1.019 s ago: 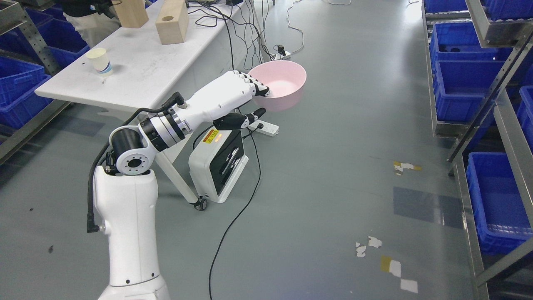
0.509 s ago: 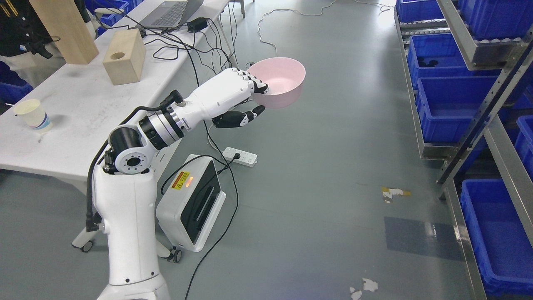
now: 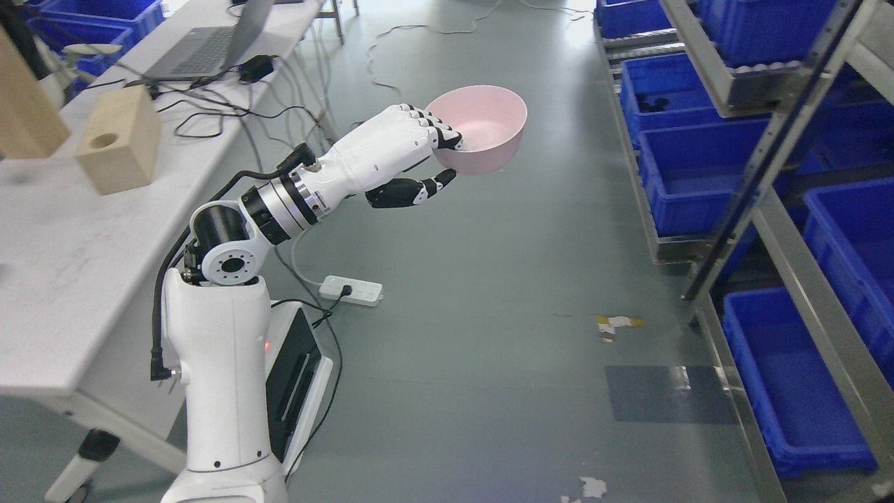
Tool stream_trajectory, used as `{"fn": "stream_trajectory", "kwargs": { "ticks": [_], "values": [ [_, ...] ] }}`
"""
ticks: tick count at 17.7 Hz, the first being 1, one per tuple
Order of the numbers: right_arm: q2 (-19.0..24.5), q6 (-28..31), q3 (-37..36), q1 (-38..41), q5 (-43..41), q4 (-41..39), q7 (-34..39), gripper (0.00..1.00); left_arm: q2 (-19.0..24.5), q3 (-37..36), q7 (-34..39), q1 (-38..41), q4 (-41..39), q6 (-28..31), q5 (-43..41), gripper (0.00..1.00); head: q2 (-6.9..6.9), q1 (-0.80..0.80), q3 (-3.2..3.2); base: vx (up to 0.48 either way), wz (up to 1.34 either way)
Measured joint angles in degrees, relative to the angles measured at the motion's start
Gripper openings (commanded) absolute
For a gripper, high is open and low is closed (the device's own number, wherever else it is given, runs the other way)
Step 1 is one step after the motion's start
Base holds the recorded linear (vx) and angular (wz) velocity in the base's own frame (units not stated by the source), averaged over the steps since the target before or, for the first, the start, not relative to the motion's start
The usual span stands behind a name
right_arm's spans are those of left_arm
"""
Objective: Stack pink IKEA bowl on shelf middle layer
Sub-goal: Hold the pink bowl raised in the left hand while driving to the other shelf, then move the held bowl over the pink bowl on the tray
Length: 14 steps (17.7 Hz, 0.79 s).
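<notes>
My left hand [image 3: 436, 157] holds the pink bowl [image 3: 485, 126] in the air above the grey floor, near the picture's upper middle. Its fingers [image 3: 440, 135] curl over the bowl's near rim and the black thumb [image 3: 412, 191] reaches under it. The bowl is upright and shows nothing inside. The white left arm [image 3: 230, 328] rises from the lower left. A metal shelf rack [image 3: 782, 133] with blue bins stands at the right, apart from the bowl. My right arm is out of view.
A white table [image 3: 63, 265] at the left carries wooden blocks [image 3: 115, 148], a laptop [image 3: 209, 49] and cables. A white power unit [image 3: 300, 377] and a power strip [image 3: 351, 290] lie on the floor by my arm. Blue bins [image 3: 688, 164] fill the rack's levels.
The whole view has shifted, so the camera has moved: table and floor items slide left and down, and the rack comes closer at the right. The hand keeps its hold on the bowl.
</notes>
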Motion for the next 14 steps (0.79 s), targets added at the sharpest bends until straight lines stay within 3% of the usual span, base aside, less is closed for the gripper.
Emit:
{"fn": "stream_trajectory", "kwargs": {
  "ticks": [9,14],
  "values": [
    [0.0,0.0,0.0,0.1,0.0,0.0,-0.4,1.0,0.0,-3.9,0.0,-1.5,0.3,0.0,0.0,0.02,0.0,0.0,0.0,0.003,-1.49],
    [0.0,0.0,0.0,0.1,0.0,0.0,-0.3,1.0,0.0,-2.9,2.2,-6.8,0.7,0.0,-0.2,0.01,0.0,0.0,0.0,-0.013,-1.52]
  ]
}}
